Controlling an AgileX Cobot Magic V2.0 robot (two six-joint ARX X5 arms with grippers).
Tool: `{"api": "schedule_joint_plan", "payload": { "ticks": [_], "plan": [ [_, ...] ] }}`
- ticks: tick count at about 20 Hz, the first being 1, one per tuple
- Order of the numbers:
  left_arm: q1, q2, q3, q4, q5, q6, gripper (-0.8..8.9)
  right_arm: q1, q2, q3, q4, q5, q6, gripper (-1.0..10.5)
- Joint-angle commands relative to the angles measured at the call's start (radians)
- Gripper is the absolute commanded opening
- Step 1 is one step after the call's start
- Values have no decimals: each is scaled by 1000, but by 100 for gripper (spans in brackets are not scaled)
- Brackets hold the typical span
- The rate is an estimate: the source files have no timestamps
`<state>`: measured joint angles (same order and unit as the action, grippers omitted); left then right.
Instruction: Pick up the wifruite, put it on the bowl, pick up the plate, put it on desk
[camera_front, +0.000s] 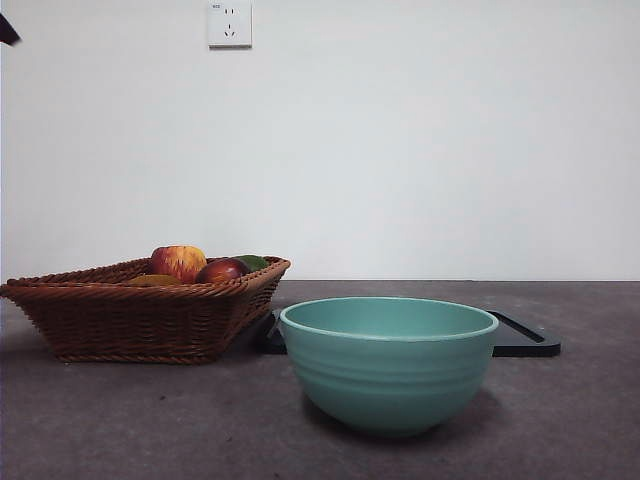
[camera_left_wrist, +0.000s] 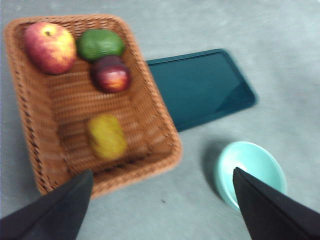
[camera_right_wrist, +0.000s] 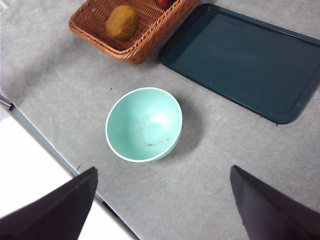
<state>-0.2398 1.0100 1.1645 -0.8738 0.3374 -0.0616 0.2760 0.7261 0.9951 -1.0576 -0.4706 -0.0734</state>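
Both arms high, nothing held; fruit in basket.

Nearest, teal bowl (camera_front: 389, 362) on the grey desk (camera_front: 120, 420), holding nothing. Behind it a dark tray (camera_front: 525, 340) lies flat, beside the wicker basket (camera_front: 140, 320). In the basket: the golden-brown fruit (camera_left_wrist: 106, 136) alone at one end; apple (camera_left_wrist: 49, 47), green fruit (camera_left_wrist: 100, 44), dark red fruit (camera_left_wrist: 111, 74) at the other. Left gripper (camera_left_wrist: 162, 207) above the basket edge, jaws wide; right gripper (camera_right_wrist: 162, 205) off to the side of the bowl, jaws wide.

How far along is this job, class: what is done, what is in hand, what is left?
Nothing looks done. The wifruite lies in the wicker basket, and the bowl is empty. Both the left gripper and right gripper are open, holding nothing. The dark tray lies flat on the desk.
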Motion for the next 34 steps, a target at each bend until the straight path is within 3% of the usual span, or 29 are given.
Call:
{"api": "schedule_joint_plan", "payload": {
  "ticks": [1,9,20,24,27,31,34],
  "plan": [
    [-37,97,63,16,-60,-11,434,5,5,21,10,0,10,425],
    [-128,423,103,106,-260,-37,434,5,5,21,10,0,11,425],
    [-142,752,103,267,-324,-42,434,5,5,21,10,0,11,425],
    [-141,798,103,280,-343,-63,419,5,5,21,10,0,11,425],
    [-141,800,103,271,-342,-63,271,5,5,21,10,0,10,425],
    [-147,765,103,253,-341,-64,272,5,5,21,10,0,10,425],
    [-179,644,104,246,-336,-63,272,5,5,21,11,0,10,425]
  ]
}}
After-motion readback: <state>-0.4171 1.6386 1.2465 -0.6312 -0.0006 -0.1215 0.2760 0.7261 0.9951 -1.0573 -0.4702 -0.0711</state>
